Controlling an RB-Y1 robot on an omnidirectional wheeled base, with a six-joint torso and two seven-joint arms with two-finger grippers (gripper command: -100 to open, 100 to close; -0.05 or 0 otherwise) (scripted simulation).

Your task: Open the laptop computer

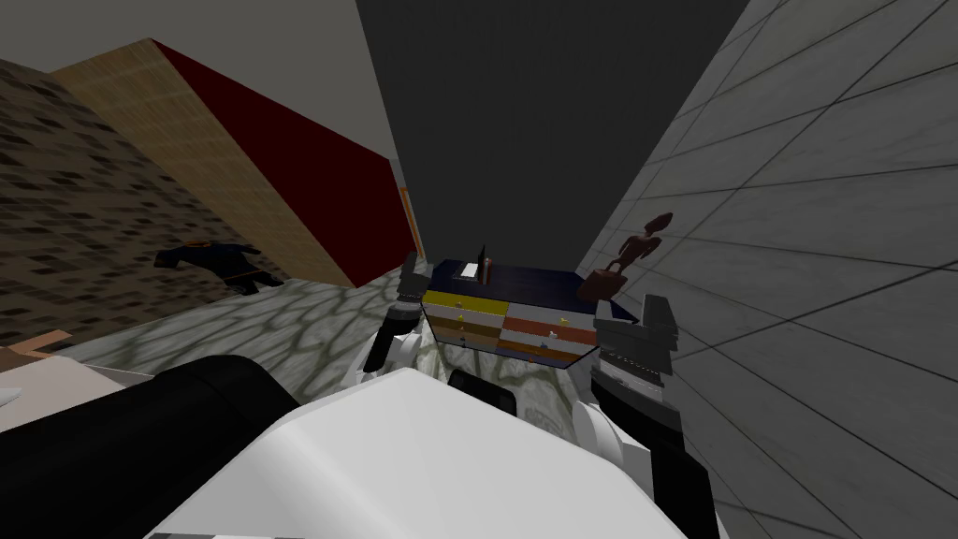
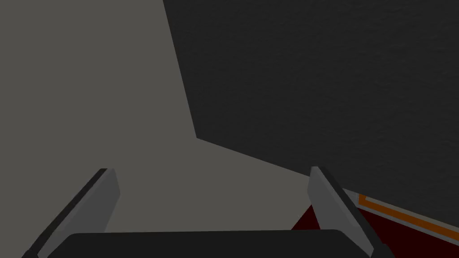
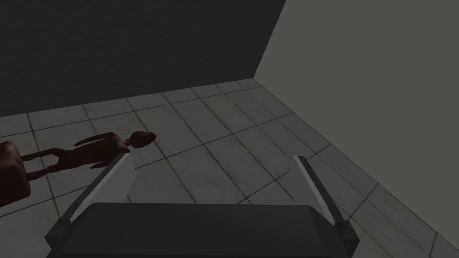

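Fingers spread and empty, the left hand [image 1: 410, 262] and right hand [image 1: 655, 313] flank a blue-topped chest of yellow, white and orange drawers [image 1: 510, 323]. The small white-and-dark laptop [image 1: 471, 271] on top sits nearer the left hand, untouched; the opening appears wholly ahead.

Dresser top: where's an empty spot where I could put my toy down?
The bare stretch is the dark blue dresser top between the laptop and the brown figurine. The left end is crowded: the laptop sits there, with the left gripper just beside that corner. The right end holds the figurine, with the right gripper close in front.
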